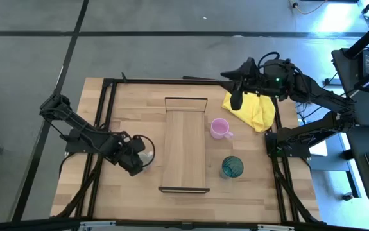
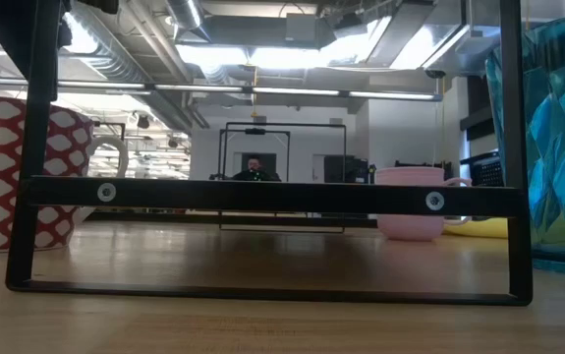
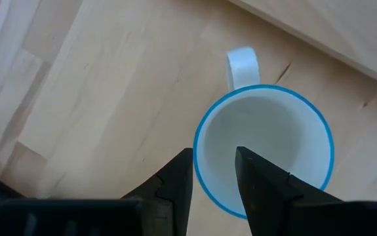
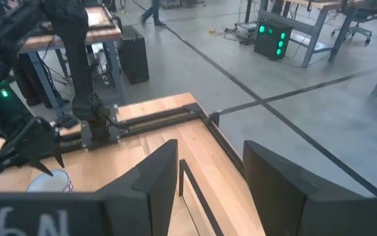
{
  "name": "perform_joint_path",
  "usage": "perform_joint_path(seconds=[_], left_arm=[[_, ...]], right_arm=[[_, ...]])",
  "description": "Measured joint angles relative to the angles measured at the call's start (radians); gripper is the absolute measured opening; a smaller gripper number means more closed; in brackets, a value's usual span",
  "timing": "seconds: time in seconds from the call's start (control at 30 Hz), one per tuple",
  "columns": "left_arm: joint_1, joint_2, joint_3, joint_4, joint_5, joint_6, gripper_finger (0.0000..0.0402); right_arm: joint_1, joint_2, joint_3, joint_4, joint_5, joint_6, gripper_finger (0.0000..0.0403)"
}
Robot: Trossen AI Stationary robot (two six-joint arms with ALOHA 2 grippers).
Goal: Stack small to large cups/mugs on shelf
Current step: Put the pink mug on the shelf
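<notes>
A mug, white inside with a blue rim and red-and-white patterned outside, stands upright on the tabletop left of the shelf. My left gripper points down over it, open, one fingertip to either side of the rim as seen from above, about a quarter turn from the handle. The pink mug and the teal cup stand on the table right of the shelf. My right gripper is open and empty, up over the far right of the table. My left gripper's fingers point down from above toward the mug's wall. I cannot tell whether either finger touches the wall. The mug stands on its base on the table.
A crumpled yellow cloth lies at the far right, under my right arm. Dark metal frames stand at the shelf's near end and far end. The shelf board is bare. A person shows far behind the table.
</notes>
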Motion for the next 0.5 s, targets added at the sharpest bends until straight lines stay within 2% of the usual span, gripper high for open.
perform_joint_path(seconds=[0.17,0.3,0.5], left_arm=[[0.000,0.000,0.000,0.015,0.000,-0.048,0.0110],[0.000,0.000,0.000,0.041,0.001,-0.067,0.0110],[0.000,0.000,0.000,0.078,0.000,-0.070,0.0110]], right_arm=[[-0.011,0.000,0.000,-0.017,0.001,0.015,0.0173],[-0.011,0.000,0.000,-0.015,0.001,0.087,0.0173],[-0.011,0.000,0.000,-0.016,-0.021,0.058,0.0173]])
